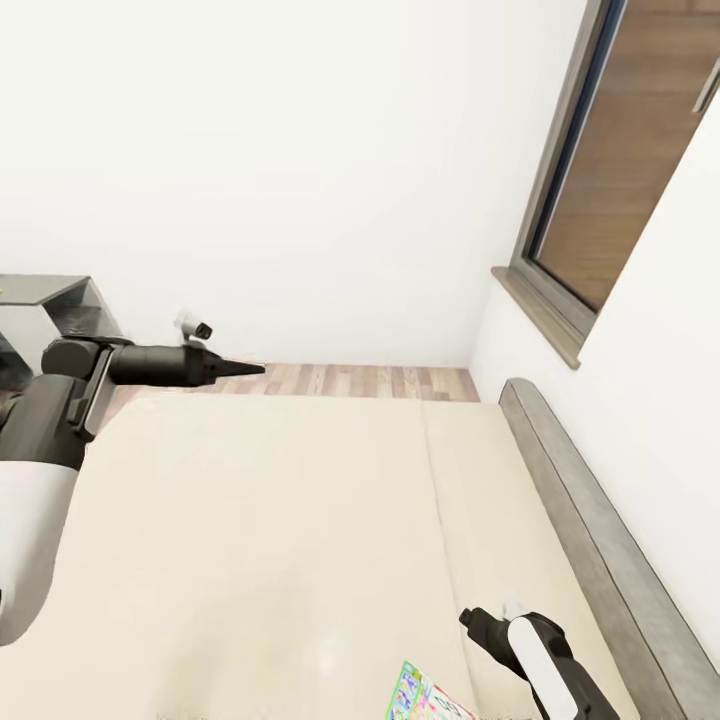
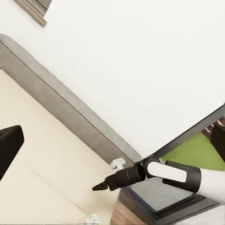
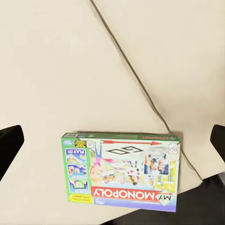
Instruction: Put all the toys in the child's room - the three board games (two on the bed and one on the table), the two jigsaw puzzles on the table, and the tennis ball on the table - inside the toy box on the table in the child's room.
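Hovering over the bed [image 1: 280, 520], your right gripper [image 3: 112, 140] looks straight down on the My Monopoly board game [image 3: 121, 171], with its two fingers [image 3: 10, 140] spread wide to either side and grasping nothing. In the head view only a corner of the box shows, at about 6 o'clock near the frame's lower edge [image 1: 425, 698], lying flat on the cream mattress with the right arm [image 1: 535, 650] just beside it toward 3 o'clock.

Expect a light, stiff cardboard box with a glossy printed lid, likely slippery and prone to denting if you clench hard. It lies flat, so its broad face gives you nothing to pinch; your best hold is probably across the shorter span, fingers on the two long side walls near the middle. The soft mattress should let the fingertips sink a little below the box's edges, which helps.

Your left gripper [image 1: 240, 370] is held out toward 10 o'clock, over the far end of the bed near the wall; its fingers are spread wide apart and carry nothing.
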### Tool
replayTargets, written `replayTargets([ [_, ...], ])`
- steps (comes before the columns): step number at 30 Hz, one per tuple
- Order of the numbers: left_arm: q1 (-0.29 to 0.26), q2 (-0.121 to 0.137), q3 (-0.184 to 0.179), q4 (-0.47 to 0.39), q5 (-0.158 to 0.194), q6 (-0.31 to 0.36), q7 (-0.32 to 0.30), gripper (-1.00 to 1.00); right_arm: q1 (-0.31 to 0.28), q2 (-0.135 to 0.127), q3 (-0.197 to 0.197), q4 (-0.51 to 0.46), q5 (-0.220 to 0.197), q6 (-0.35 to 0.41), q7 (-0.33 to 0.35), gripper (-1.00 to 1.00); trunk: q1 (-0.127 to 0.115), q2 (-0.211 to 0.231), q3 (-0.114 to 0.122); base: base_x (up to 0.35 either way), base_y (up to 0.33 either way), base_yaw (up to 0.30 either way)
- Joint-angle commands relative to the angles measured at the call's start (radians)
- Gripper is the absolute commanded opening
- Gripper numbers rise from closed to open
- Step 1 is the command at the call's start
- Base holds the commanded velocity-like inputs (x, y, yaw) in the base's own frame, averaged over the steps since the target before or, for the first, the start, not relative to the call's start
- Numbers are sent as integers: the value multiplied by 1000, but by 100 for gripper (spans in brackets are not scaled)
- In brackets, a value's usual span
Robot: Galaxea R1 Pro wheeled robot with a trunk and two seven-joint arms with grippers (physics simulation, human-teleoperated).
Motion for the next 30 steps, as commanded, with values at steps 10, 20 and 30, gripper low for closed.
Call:
replayTargets([
  [10, 65, 51, 63, 1, 8, 9, -1, 100, -1, -1, 2, -1, -11, 1, -10, 100, 1, -2, -18, 0, 0, 0],
  [20, 89, 52, 70, 1, 6, 6, -1, 100, -1, -1, 2, -1, -16, -5, -10, 100, 1, -2, -35, 0, 0, 0],
  [30, 112, 45, 69, -4, 8, 0, -1, 100, -1, -2, 1, -1, -20, -5, -4, 100, 1, -2, -51, 0, 0, 0],
])
